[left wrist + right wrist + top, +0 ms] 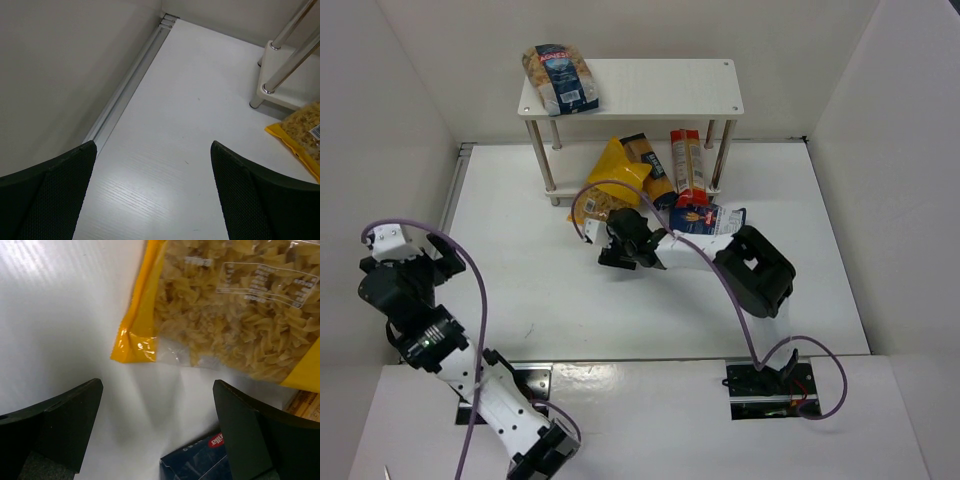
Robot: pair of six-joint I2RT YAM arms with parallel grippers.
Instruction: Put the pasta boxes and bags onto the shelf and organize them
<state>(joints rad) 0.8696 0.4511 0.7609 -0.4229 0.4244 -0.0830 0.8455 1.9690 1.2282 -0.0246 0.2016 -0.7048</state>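
Yellow crinkly bag (pixel 225 315) shows spiral pasta through clear film.

The left arm (pixel 450 355) folds back near its base — the left gripper (pixel 152 147) gapes wide, empty. The right arm (pixel 755 270) stretches forward, the right gripper (pixel 157 385) spread and empty too.

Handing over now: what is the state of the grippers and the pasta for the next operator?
Left gripper open, empty, over the table's left side.
Right gripper open, empty, hovering at the yellow bag's corner.
Done: clear bag on the shelf top board, yellow-blue spaghetti pack and red-orange spaghetti pack on the lower board.
Left: yellow bag, dark-blue box, both lying at the shelf's front.
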